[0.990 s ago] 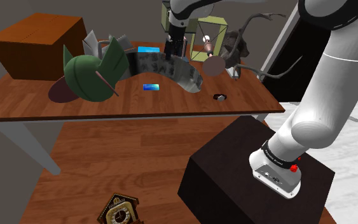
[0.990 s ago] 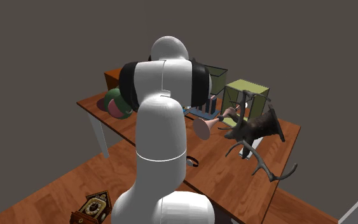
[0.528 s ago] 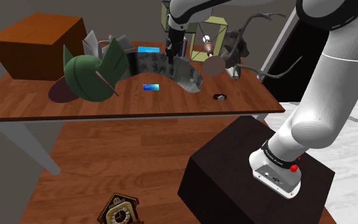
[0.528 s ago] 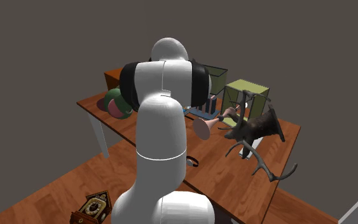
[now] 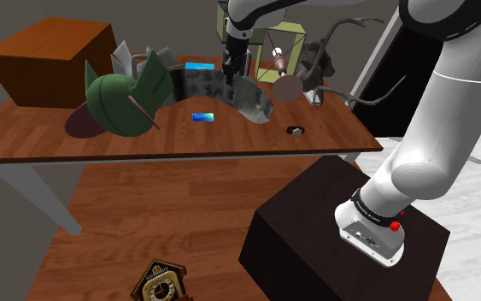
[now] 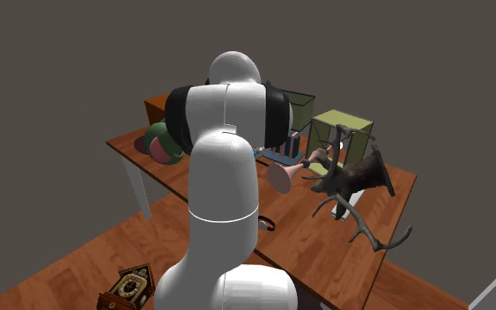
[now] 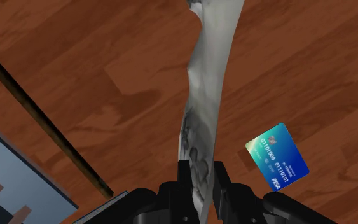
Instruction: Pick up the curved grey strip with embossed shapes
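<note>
A brown wooden worktop point(image 5: 50, 137) stands on a wooden floor against dull grey walls, and from my seat I see the white arm reaching over it from the dark stand point(image 5: 332, 231) at the shoulder view's near right. The curved grey strip point(image 5: 230, 92) stands on its long edge about mid-worktop, sweeping in an arc from behind a round green ornament point(image 5: 114, 103) on the left toward the near right. The claw point(image 5: 234, 68) comes down on the strip's upper edge, roughly at the middle of the arc. In the wrist view the claw point(image 7: 201, 172) has its two black fingers point(image 7: 184, 181) pressed to either face of the strip point(image 7: 209, 95), pinching it, and the dark embossed marks show on the grey surface just beyond the fingertips. I cannot tell whether the strip's lower edge touches the wood. A blue bank card point(image 7: 276, 157) lies flat on the worktop just beside the strip, on the near side in the shoulder view. A brown box point(image 5: 50, 56) sits at the far left and an antlered deer head point(image 5: 324, 64) at the far right. A small cuckoo clock point(image 5: 160, 286) lies on the floor, near and left of the stand.
</note>
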You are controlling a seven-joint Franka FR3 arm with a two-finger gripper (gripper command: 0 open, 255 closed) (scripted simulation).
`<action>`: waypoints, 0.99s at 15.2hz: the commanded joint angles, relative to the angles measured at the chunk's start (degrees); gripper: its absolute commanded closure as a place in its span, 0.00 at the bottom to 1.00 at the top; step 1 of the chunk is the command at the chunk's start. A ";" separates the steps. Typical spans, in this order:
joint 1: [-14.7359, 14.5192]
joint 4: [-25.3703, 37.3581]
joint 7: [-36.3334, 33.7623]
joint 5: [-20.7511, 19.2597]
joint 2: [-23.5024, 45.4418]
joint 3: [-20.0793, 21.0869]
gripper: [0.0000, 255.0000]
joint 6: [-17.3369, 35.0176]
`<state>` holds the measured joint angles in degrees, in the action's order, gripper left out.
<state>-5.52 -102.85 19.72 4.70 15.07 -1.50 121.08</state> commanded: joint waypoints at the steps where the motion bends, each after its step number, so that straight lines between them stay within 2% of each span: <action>1: 0.03 0.92 -0.05 -0.04 -0.40 -0.03 1.00 -1.24; 13: 0.07 7.40 -0.67 -0.40 -2.47 -0.11 1.00 -9.79; 15: 0.07 7.50 -0.68 -0.40 -2.49 -0.11 1.00 -9.90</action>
